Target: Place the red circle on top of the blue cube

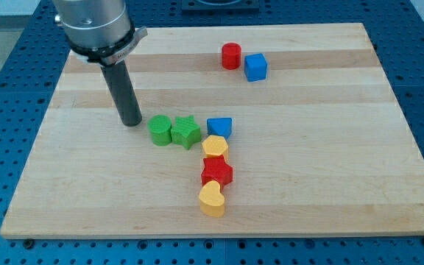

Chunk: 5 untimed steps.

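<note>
The red circle (231,56) is a short red cylinder near the view's top, right of centre. The blue cube (255,67) sits just to its right and slightly lower, very close or touching. My tip (132,123) is the lower end of the dark rod, on the board left of centre. It is far to the lower left of the red circle and just left of the green cylinder (160,130).
A green star (185,132) touches the green cylinder's right side. A blue wedge-like block (219,127) lies right of the star. Below it run a yellow hexagon (215,147), a red star (216,172) and a yellow heart (213,199). The wooden board (330,147) lies on a blue pegboard.
</note>
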{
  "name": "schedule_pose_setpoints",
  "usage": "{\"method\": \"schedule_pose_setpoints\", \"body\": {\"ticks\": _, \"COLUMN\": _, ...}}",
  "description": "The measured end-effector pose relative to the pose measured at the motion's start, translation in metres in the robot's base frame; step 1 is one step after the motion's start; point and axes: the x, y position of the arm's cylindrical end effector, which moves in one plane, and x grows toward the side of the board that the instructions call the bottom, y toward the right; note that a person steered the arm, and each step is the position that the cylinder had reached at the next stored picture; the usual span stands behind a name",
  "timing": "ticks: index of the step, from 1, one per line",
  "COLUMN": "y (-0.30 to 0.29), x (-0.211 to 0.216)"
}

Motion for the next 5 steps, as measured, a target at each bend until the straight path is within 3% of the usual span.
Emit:
{"method": "schedule_pose_setpoints", "body": {"ticks": 3, "y": 0.056, "x": -0.11}}
{"method": "schedule_pose_setpoints", "body": {"ticks": 5, "y": 0.065, "x": -0.128}}
